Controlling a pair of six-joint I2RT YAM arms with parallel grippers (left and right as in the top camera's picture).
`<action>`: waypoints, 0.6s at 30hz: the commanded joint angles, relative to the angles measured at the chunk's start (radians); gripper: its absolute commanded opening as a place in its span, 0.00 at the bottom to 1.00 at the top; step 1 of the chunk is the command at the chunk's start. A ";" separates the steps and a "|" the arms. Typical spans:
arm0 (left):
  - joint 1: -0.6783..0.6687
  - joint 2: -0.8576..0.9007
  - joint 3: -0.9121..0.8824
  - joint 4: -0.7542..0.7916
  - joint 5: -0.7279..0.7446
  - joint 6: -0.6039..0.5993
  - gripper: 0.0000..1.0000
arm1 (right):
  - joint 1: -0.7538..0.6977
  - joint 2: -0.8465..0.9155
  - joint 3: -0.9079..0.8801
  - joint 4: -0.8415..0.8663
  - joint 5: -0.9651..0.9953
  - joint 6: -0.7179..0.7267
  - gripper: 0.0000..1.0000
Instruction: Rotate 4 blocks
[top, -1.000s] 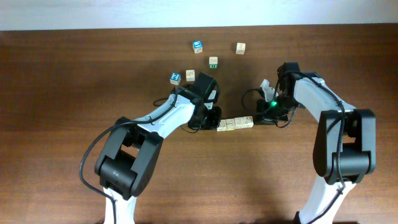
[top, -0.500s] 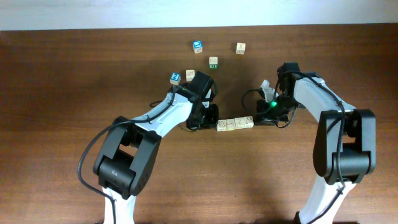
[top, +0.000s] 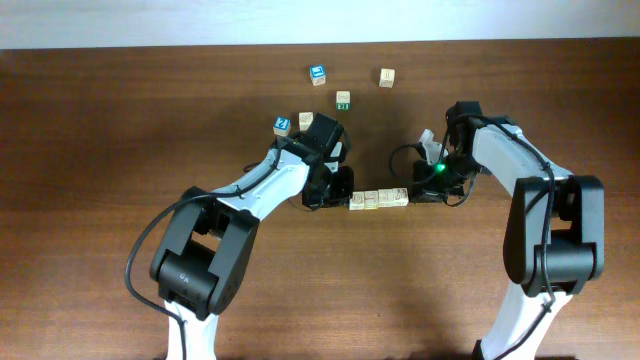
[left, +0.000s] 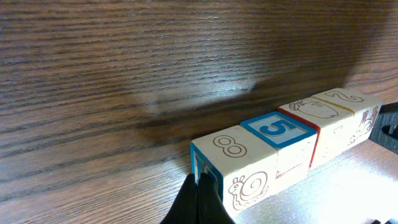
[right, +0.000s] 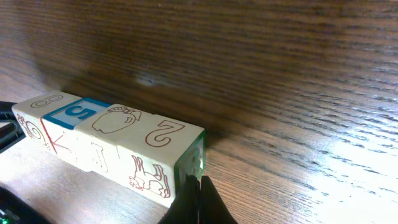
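**A:** Overhead view first. Where is the row of four blocks?

**B:** It lies between the two pincers on the dark, wood-grained worktop. The left pincer is at one end of the row and the right pincer at the other.

**A:** How do the pincers stand?

**B:** Both are closed, black tips pressed together, with nothing held between them. From the left wrist, the tips sit against the blue-edged end face of the 8 block.

**A:** What lies beyond that one?

**B:** The cubes touch face to face, running away from the left pincer. The 5 block comes next, its numeral in a blue frame. Then there is the acorn block, red-edged, and farthest off the 2 block. All are pale, smooth wood with square edges and thin printed outlines. A snail is drawn on the side of the 8 block.

**A:** And from the right wrist?

**B:** The 2 block is nearest, with its green-edged end face at the right pincer's tips and an animal outline on its side.

**A:** Anything else?

**B:** Five loose cubes sit past the left pincer, well apart from the row. Two of them have blue tops.
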 joint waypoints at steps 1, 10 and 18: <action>0.003 0.009 0.023 0.006 0.034 -0.009 0.00 | 0.005 0.021 0.013 -0.006 -0.008 0.027 0.04; 0.003 0.009 0.023 0.006 0.032 -0.002 0.00 | -0.001 0.037 -0.001 0.042 -0.083 -0.012 0.05; 0.003 0.009 0.023 0.006 0.032 -0.002 0.00 | -0.264 0.037 -0.018 -0.008 -0.270 -0.204 0.04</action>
